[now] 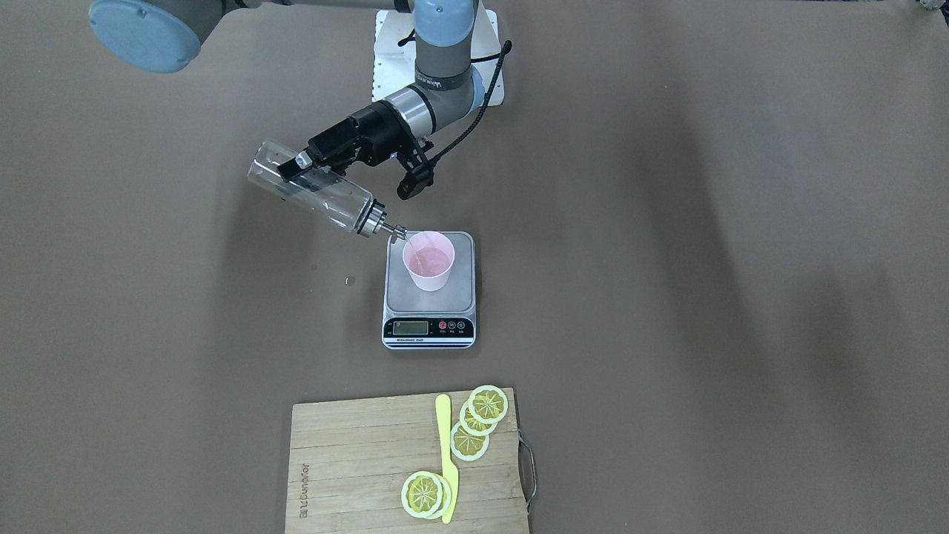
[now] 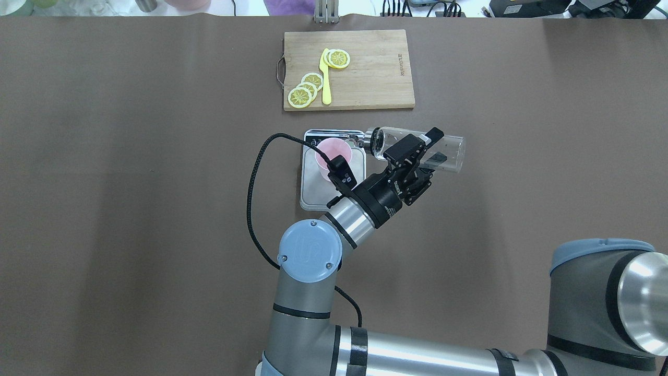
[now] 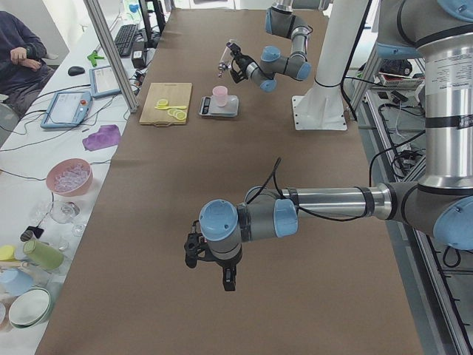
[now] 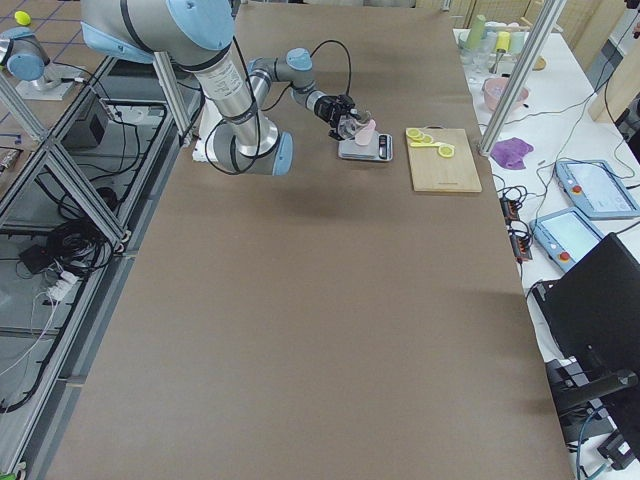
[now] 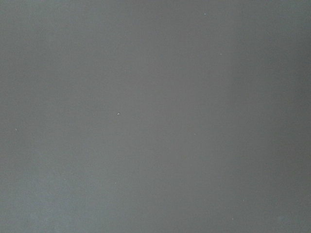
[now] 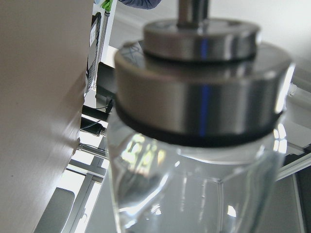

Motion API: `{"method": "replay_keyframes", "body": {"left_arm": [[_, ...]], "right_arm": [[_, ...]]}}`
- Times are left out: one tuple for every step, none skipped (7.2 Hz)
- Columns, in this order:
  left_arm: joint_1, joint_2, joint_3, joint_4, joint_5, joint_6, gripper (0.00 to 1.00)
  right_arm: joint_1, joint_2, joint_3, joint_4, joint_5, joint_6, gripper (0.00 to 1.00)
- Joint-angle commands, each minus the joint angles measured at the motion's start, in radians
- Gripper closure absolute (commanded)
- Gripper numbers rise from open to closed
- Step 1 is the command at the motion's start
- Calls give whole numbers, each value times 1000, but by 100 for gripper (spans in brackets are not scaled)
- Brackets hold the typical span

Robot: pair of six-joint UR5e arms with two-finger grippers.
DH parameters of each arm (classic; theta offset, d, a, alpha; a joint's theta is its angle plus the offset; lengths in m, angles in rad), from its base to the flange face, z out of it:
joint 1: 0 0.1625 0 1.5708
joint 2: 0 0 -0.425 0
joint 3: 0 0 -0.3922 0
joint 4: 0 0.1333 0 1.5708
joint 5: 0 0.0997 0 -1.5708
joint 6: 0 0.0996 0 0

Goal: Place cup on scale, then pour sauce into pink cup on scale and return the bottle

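- The bottle point(image 1: 319, 191) lies tilted, spout down, in the right gripper point(image 1: 296, 167). Its fingers are clamped across the glass nearer the base than the cap, which lets the spout point(image 1: 393, 232) lead out ahead of the hand to the rim of the cup point(image 1: 428, 261). The cup stands upright on the scale point(image 1: 430, 302), ahead of and below the hand. I judge you are mid-pour (whether liquid is running is too fine to tell).
- From overhead, the wrist camera point(image 2: 342, 172) overlaps the cup's near side. Farther beyond the hand lies a cutting board point(image 2: 376, 68) with lemon slices point(image 2: 300, 96) and a yellow knife point(image 2: 326, 83), well apart from the bottle, so nothing crowds it.
- From the left end, the left gripper point(image 3: 211, 262) hangs over the table point(image 3: 185, 170), well away from the scale. You cannot tell from here whether it is open or closed. A person point(image 3: 18, 52) sits off the table's far corner.
- From the right end, bottle and cup are too small to add anything.
- The left wrist view shows only table surface.
- The right wrist view is filled by the metal cap, blurred.
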Motion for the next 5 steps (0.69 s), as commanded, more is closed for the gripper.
{"method": "replay_keyframes", "body": {"left_arm": [[0, 0, 0, 0, 0, 0, 2], [0, 0, 0, -2, 1, 0, 2], [0, 0, 0, -2, 0, 0, 2], [0, 0, 0, 0, 0, 0, 2], [1, 0, 0, -2, 0, 0, 2]], "right_arm": [[0, 8, 0, -2, 1, 1, 100], [0, 8, 0, -2, 1, 1, 100], [0, 9, 0, -2, 3, 1, 100], [0, 8, -2, -4, 3, 1, 100], [0, 9, -2, -11, 4, 1, 100]]}}
